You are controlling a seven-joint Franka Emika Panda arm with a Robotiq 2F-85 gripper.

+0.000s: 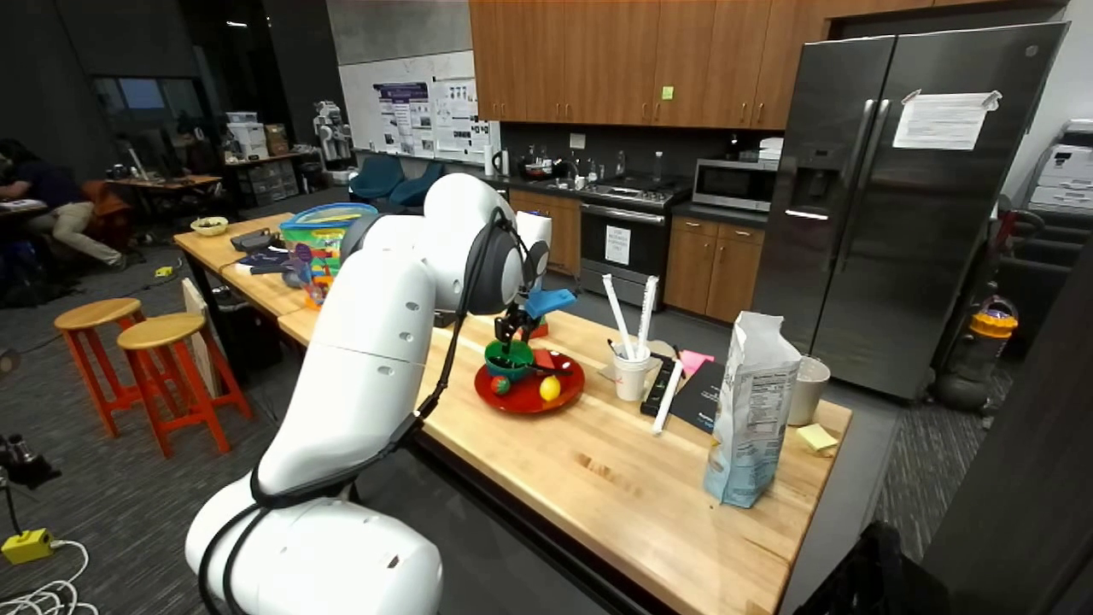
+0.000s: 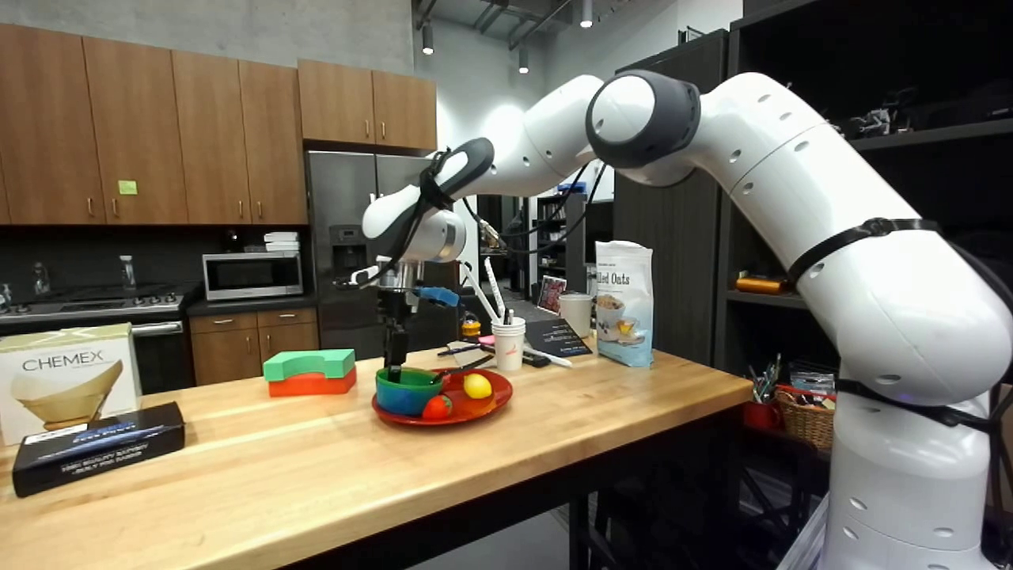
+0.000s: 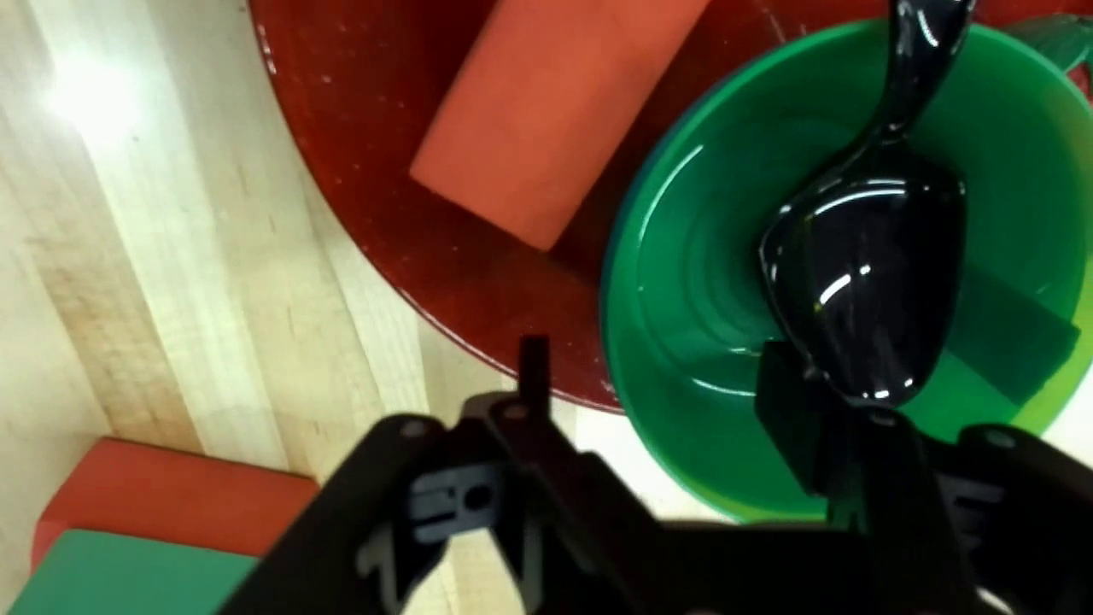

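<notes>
We saw the gripper (image 3: 656,346) standing open, its fingers apart astride the wall of a bowl (image 3: 696,282), one inside and one outside, gripping nothing. The bowl, green within and bluish without, sat upright at the edge of the red plate (image 3: 367,128). We judged it hard plastic, light, stiff and rather slick, best taken by its rim; the black spoon (image 3: 862,282) leaning in it might slide. Also on the plate we found a red bar (image 3: 546,128), a strawberry (image 2: 438,408) and a lemon (image 2: 477,386); near the plate, a green block (image 2: 309,364) lay on a red block (image 2: 313,385). The wrist view cut off the spoon's handle. We could not tell whether the inner finger touched the spoon, nor whether a dark green patch (image 3: 1016,333) in the bowl was shadow; in the second exterior view the fingers merged into one dark shape.
</notes>
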